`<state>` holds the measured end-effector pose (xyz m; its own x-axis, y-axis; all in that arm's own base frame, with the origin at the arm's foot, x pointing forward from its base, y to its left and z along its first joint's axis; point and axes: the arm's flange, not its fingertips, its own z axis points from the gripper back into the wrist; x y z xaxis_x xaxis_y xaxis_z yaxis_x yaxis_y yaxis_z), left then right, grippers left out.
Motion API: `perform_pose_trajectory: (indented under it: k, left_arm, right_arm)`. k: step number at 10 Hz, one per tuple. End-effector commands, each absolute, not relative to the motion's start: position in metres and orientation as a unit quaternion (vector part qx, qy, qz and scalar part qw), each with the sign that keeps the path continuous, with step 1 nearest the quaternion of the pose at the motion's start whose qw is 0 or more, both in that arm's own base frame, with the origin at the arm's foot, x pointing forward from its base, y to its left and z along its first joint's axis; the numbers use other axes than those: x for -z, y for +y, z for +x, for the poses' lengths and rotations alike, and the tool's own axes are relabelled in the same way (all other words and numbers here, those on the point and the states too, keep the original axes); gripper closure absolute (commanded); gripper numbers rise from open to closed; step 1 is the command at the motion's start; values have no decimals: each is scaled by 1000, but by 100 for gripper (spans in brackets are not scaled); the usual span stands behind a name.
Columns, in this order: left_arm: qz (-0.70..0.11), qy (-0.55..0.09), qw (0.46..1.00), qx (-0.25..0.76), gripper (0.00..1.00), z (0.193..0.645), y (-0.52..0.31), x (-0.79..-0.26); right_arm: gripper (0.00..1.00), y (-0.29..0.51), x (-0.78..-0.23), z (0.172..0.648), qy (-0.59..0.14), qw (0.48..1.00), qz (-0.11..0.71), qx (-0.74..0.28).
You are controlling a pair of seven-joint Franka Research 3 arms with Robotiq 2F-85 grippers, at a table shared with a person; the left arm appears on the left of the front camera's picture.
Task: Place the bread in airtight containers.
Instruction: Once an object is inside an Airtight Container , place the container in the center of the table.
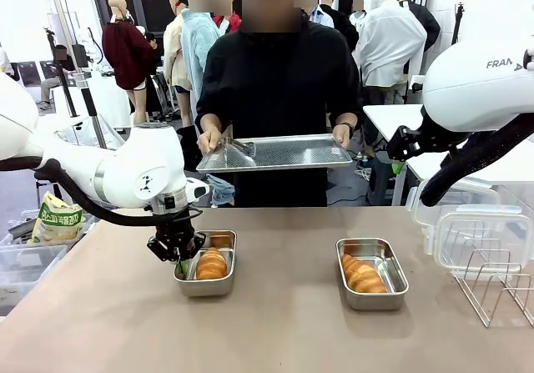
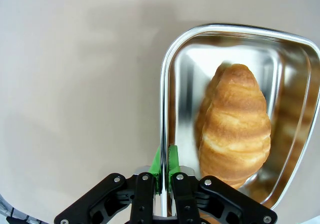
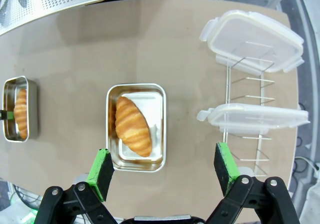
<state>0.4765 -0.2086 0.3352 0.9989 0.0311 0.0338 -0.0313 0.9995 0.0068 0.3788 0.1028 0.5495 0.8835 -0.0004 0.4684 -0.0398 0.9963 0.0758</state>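
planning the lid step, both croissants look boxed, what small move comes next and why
Probably open the left gripper to let go of the tin it holds: each golden-brown croissant already lies in an uncovered rectangular steel tin, and the left gripper is shut on the left tin at its rim.

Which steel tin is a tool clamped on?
The left tin, on the robot's left side: the left tool is shut on its rim. The right tin sits untouched, the open right tool above it.
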Motion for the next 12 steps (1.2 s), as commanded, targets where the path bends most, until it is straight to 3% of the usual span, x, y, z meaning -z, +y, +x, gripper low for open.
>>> perform_pose_trajectory:
  k: [1,6,12]
  left_arm:
    - [14,-28,999,-35,100,482,-211,-331]
    - [11,-23,998,-49,1,484,-205,-333]
    - [1,-15,998,-54,0,482,-204,-354]
  right_arm:
    - [0,103,-549,379,-243,969,43,-8]
    - [0,103,-549,379,-243,969,43,-8]
    - [0,103,-549,379,-243,969,43,-8]
